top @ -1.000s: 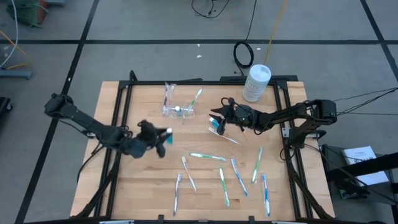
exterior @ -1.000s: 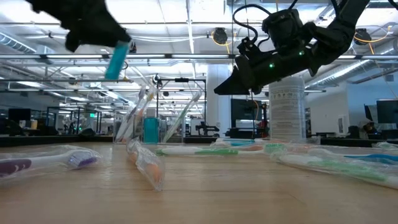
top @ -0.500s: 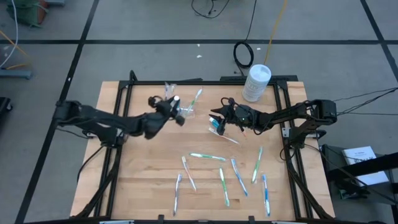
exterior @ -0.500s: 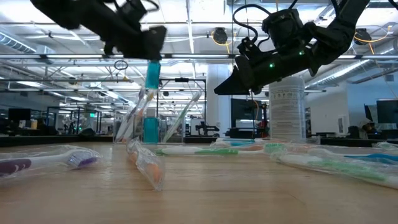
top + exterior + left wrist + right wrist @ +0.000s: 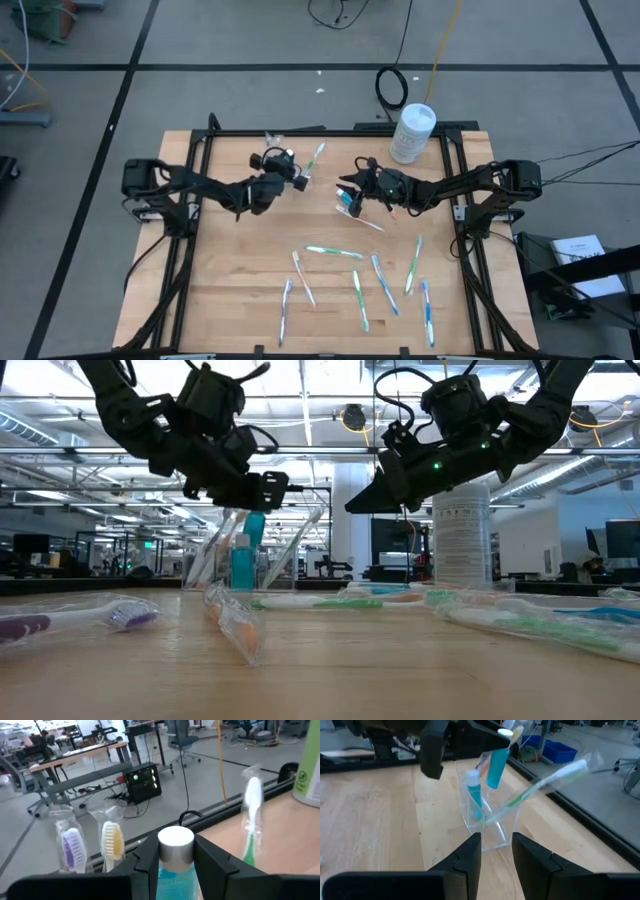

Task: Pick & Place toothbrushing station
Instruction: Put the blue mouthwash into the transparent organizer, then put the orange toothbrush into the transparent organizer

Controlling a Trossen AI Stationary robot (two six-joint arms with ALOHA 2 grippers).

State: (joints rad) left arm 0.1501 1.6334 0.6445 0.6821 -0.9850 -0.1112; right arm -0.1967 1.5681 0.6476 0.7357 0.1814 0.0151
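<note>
High view: we find the station (image 5: 290, 178) near the table's far edge, with the left gripper (image 5: 284, 165) directly over it and a green brush (image 5: 316, 157) leaning out of it. The right gripper (image 5: 349, 196) hangs just beside the station, toward the table's middle. Seven wrapped brushes (image 5: 334, 252) lie loose on the near half of the table (image 5: 220, 290), and a white tub (image 5: 411, 133) stands at the far right corner.

Low view: the left gripper (image 5: 262, 487) is clenched on a blue tube (image 5: 252, 528) hanging tilted above the station (image 5: 240, 565), not yet seated. A second tube (image 5: 241, 568) stands inside already. The right gripper (image 5: 368, 500) hovers clear of the wood.

Left wrist view: the fingers (image 5: 209, 865) clamp the tube (image 5: 175, 860) just under its white cap. A purple brush (image 5: 71, 849), a yellow brush (image 5: 113, 841) and the green brush (image 5: 249, 810) stand ahead.

Right wrist view: the fingers (image 5: 532, 856) stand slightly apart with nothing between them. The tube (image 5: 498, 766) hangs tilted over the station (image 5: 487, 825).

Our judgement: loading is under way. Three brushes and one tube are in; one tube is about to go in; the loose brushes remain.
</note>
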